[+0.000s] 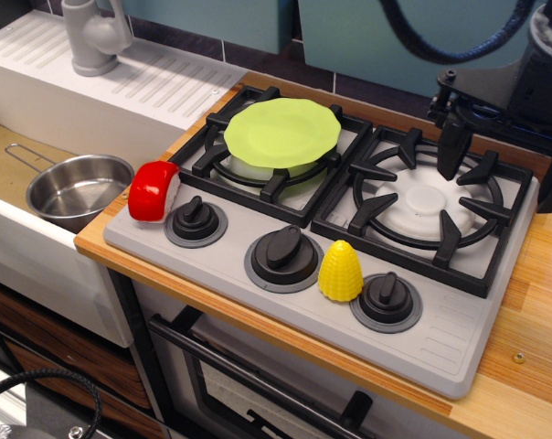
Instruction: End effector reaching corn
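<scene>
The yellow toy corn stands upright on the grey front panel of the toy stove, between the middle knob and the right knob. My black gripper hangs over the back right burner, far behind and to the right of the corn. One dark pointed finger shows at the left end of its bar. A dark mass at the frame's right edge looks like the other finger, so the jaws stand wide apart and empty. Thick black cables run above it.
A green plate lies on the back left burner. A red-and-white toy sits at the stove's left front corner by the left knob. A steel pot sits in the sink at left, under a grey faucet.
</scene>
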